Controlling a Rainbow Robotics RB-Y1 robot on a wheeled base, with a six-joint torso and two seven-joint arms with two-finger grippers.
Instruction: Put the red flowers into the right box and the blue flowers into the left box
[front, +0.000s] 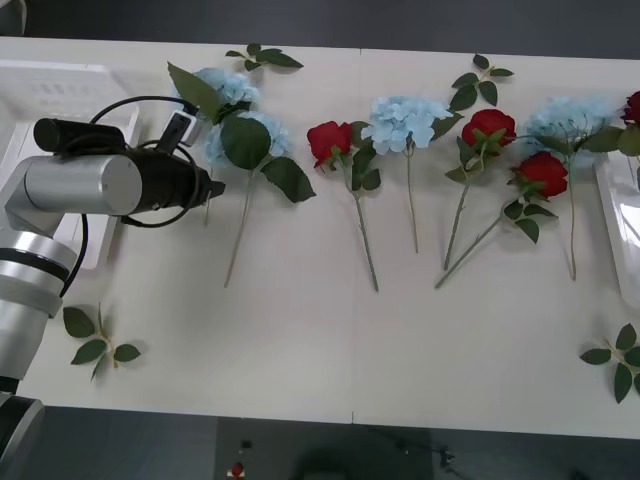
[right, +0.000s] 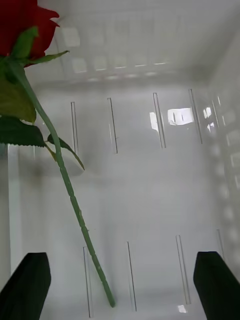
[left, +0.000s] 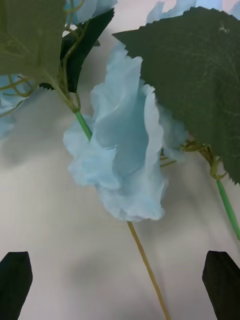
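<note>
The left gripper (left: 120, 285) is held spread just short of two blue flowers (front: 240, 125) lying on the table (front: 300, 340) beside the left box (front: 60, 80). The right gripper (right: 120, 290) is spread above the right box (right: 150, 200), where a red flower (right: 22, 25) lies, its bloom cut off at the edge.

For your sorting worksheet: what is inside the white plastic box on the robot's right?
In the right wrist view, one red rose on a thin green stem lies in the white slotted plastic box, above the open right gripper. The rest of the floor shows bare; the box's near end is out of frame.
</note>
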